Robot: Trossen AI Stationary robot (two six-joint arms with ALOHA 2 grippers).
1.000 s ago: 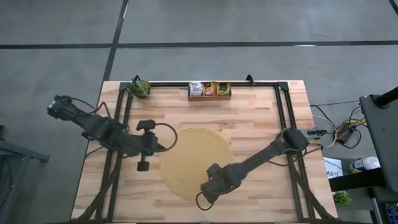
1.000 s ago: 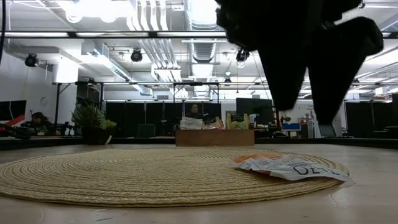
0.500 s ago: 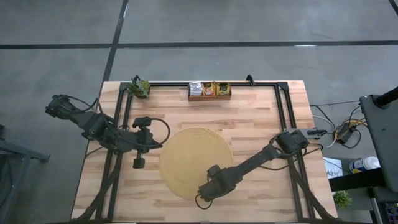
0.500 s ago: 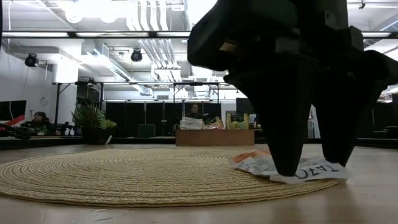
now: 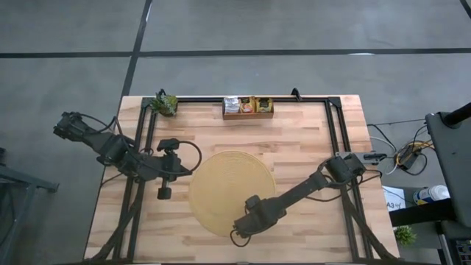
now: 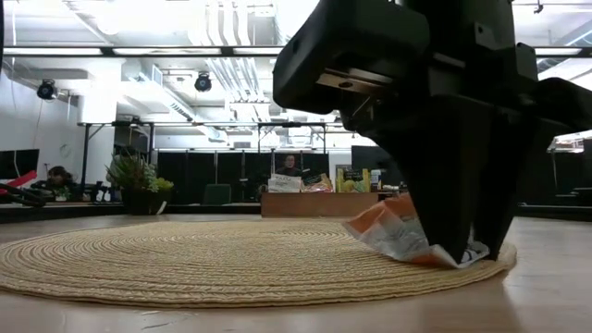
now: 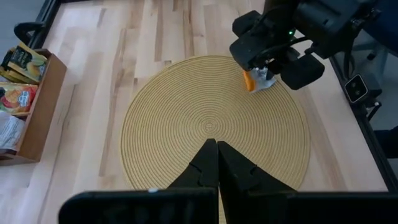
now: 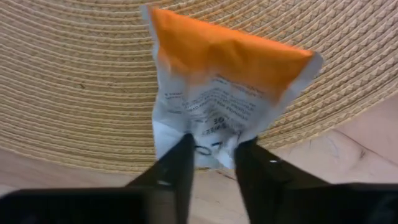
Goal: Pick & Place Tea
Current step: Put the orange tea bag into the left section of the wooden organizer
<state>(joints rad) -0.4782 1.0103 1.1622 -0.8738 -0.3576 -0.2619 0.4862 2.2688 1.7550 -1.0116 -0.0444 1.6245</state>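
Grasp step: my right gripper pinches the sachet at the mat's five o'clock; lift next.

You see one tea sachet on the one round mat. Behind the mat stands one wooden tray holding three sachet groups, beside one small plant.

Right tool pinched low, left tool closed, hovering

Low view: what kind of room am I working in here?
Probably a large open lab or industrial workspace: exposed ceiling ducts, rows of dark partitions behind the table, and a person seated at a desk far back.
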